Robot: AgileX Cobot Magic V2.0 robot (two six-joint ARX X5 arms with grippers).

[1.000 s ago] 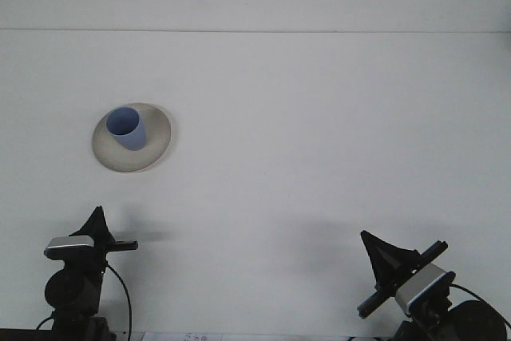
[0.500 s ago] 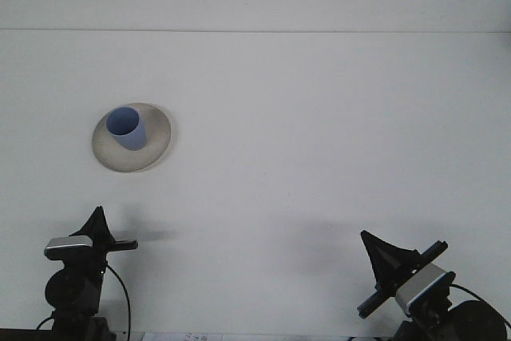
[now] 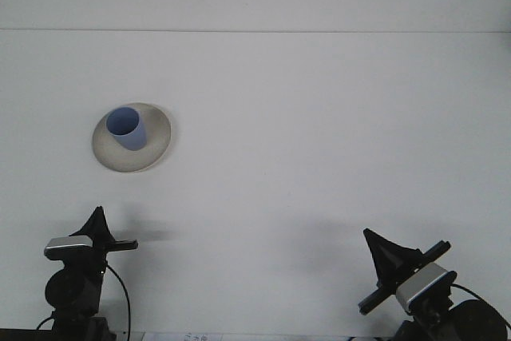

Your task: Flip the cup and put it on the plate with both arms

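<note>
On the beige plate (image 3: 132,138) the blue cup (image 3: 126,128) stands mouth-up, so we should only park the left tool (image 3: 97,225) and right tool (image 3: 390,261), whose spread we cannot tell.

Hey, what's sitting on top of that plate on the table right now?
A blue cup stands on the plate, mouth up. Nothing else shows on the rim around it. The patch of plate beneath the cup is covered.

Light blue cup (image 3: 127,128), upright, mouth open upward, standing on round cream plate (image 3: 156,147), table's left
</note>
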